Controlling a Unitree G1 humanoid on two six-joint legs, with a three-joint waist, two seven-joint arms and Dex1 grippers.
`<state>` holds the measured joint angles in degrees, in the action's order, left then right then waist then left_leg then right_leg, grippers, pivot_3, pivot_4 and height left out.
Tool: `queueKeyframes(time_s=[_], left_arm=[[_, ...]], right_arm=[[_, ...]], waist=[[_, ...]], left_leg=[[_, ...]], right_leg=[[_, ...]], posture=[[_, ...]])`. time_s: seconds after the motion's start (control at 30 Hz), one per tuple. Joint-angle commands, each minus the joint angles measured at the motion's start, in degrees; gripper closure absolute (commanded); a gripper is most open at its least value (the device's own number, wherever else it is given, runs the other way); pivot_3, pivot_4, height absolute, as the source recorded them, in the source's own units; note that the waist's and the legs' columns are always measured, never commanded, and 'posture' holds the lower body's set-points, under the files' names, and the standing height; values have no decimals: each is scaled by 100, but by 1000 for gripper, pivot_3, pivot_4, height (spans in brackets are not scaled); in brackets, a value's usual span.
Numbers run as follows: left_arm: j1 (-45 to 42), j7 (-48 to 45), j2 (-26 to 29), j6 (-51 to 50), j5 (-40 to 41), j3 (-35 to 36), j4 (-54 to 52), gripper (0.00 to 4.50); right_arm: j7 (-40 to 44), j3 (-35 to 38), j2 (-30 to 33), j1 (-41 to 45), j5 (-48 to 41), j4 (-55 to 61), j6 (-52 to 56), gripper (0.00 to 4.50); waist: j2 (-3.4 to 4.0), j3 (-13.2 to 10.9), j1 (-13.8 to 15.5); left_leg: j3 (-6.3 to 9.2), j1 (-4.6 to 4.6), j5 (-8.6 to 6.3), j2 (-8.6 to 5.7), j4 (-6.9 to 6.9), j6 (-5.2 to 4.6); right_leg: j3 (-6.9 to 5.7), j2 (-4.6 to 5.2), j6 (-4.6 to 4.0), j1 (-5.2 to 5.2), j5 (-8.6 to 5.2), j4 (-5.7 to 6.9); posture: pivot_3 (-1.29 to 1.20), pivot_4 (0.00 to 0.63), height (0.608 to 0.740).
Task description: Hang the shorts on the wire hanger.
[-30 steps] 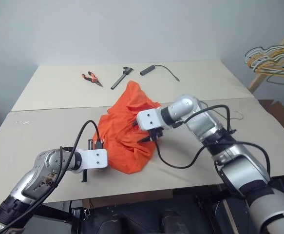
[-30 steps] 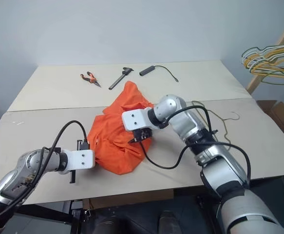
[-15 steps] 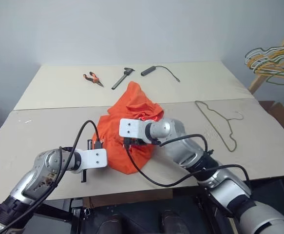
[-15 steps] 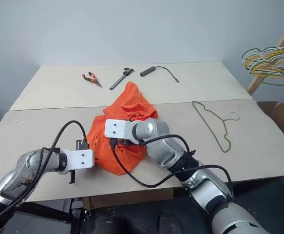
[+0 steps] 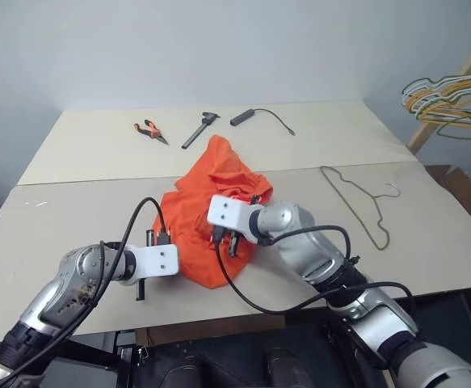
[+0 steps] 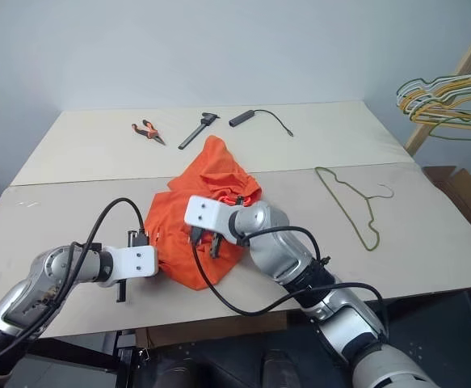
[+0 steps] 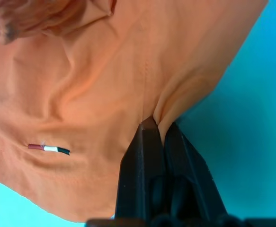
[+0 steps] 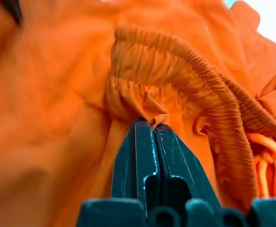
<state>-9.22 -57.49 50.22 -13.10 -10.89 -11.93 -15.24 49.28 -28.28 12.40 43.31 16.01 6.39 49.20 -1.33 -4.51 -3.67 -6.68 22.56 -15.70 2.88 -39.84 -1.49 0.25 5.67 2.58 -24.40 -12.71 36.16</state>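
Head views: the shorts (image 5: 212, 214) lie in a crumpled orange heap near the middle of the pale surface (image 5: 73, 218). The left pincer (image 5: 145, 279) sits at the heap's 8 o'clock edge, and the right pincer (image 6: 211, 242) presses into the heap's near side, at about 6 o'clock of its centre. The wire hanger (image 5: 356, 206) lies flat on the surface at 3 o'clock from the shorts, well apart from them, its hook toward the right. Far back, at 12 o'clock, rest pliers (image 5: 151, 129), a dark hand tool (image 5: 199, 129) and a corded black device (image 5: 246, 117). A bunch of hangers (image 5: 449, 101) hangs off the surface at the upper right.

Left wrist view: the left pincer (image 7: 156, 126) is closed tight on a pinched fold at the hem of the shorts (image 7: 81, 85), with the cloth rising between the tips.

Right wrist view: the right pincer (image 8: 152, 124) is clamped on a small tuck of cloth just below the gathered waistband (image 8: 175, 61).

Judgement: this is the gripping step, with both arms now holding the garment and the hanging itself not begun. Next, the shorts likely need lifting and spreading so that the waistband or a leg opens, then carrying toward 3 o'clock to meet the hanger. The thin cloth could slip.
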Motion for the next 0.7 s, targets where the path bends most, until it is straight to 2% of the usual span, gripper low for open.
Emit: queueKeyframes(time_s=[0.03, 0.23, 0.33, 0.43, 0.53, 0.63, 0.7], left_arm=[[-164, 62, -54, -36, 35, 50, -13, 4500], [-312, 60, -108, -2, 17, -1, 117, 4500], [-373, 34, -125, 29, 23, -31, 157, 4500], [-439, -9, -129, 64, 27, -67, 194, 4500], [-477, -47, -113, 87, 37, -68, 221, 4500], [-511, -91, -89, 121, 24, -73, 247, 4500], [-549, -116, -87, 116, 27, -66, 258, 4500]], right_arm=[[-478, 1291, -246, -136, -468, 765, 806, 4465], [-1277, 2485, -286, -1025, -655, 2190, 2054, 4465], [-1701, 2781, -442, -1650, -673, 2935, 2694, 4465], [-2286, 3084, -896, -2041, -552, 3410, 3420, 4465], [-2580, 3007, -961, -2323, -642, 3814, 3899, 4465], [-2543, 2815, -755, -2559, -939, 4224, 4299, 3815], [-2304, 2827, -371, -2740, -1256, 4458, 4330, 3165]], waist=[[0, 0, 10], [0, 0, 8], [0, 0, -30], [1, 0, -87], [1, -1, -133], [1, -2, -167], [1, -2, -177]], left_leg=[[2, 1, 0, 0, 0, 0], [11, 17, -1, 0, 0, 0], [14, 26, -1, -1, 1, 0], [15, 25, -1, -1, 1, 1], [20, 20, 0, -1, 1, 2], [25, 19, -1, -2, 0, 1], [29, 20, -1, -2, 0, 0]], right_leg=[[-2, 0, 0, 0, 0, -1], [-17, 4, 0, -2, 0, -8], [-16, 2, -1, -13, -1, -7], [-15, 0, -1, -15, -1, -4], [-14, 0, -3, -12, 0, 0], [-15, 0, -3, -7, -1, -4], [-15, 1, -3, -6, 0, -7]], posture=[[-90, 79, 740], [-115, 81, 740], [-122, 83, 740], [-127, 88, 740], [-131, 92, 740], [-129, 96, 740], [-127, 96, 740]])
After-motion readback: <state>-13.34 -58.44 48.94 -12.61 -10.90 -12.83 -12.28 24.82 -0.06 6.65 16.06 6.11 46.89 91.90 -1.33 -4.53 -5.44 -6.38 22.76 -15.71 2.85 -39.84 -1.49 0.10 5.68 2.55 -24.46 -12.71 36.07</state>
